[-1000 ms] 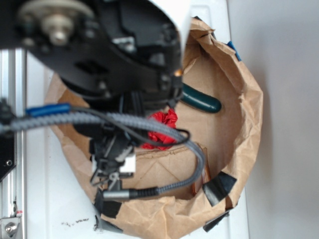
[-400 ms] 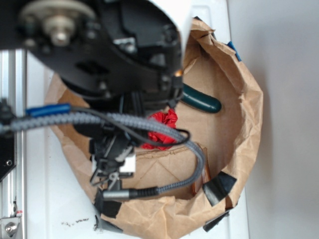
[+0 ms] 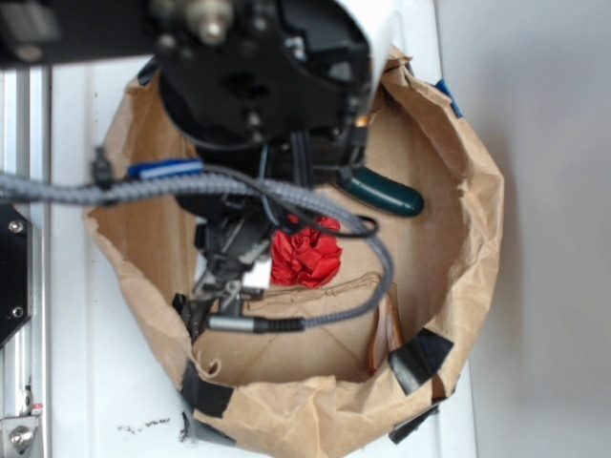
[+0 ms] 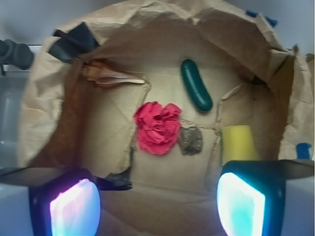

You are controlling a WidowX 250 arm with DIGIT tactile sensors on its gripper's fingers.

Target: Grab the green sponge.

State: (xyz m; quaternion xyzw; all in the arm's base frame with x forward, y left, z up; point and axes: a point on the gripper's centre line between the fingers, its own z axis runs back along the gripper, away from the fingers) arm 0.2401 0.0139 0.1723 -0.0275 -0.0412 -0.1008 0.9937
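Sponge position: the green sponge [image 4: 237, 142] is seen in the wrist view as a yellow foam block on the floor of the brown paper bag [image 4: 54, 113], at the right side, close to the bag's right wall and just above the right finger pad [image 4: 240, 205].
Neighbours: a crumpled red cloth [image 4: 158, 126] lies mid-floor, a small grey-brown lump [image 4: 190, 140] sits between it and the sponge, and a dark green cucumber-shaped piece [image 4: 196, 84] lies farther back.
Handling: the sponge is judged light, soft and compressible, unlikely to slip or break; some give under squeeze is to be expected.
Hold: the two long flat sides are judged the best place, taken near the middle.
Pincer: the pincer [image 4: 157, 206] is spread wide, nothing held between the pads.
Wrist view only: the sponge and the lump are shown.
Exterior view only: the arm [image 3: 258, 86] is seen over the bag, hiding the sponge; the white tabletop [image 3: 95, 401] and taped bag rim are shown.
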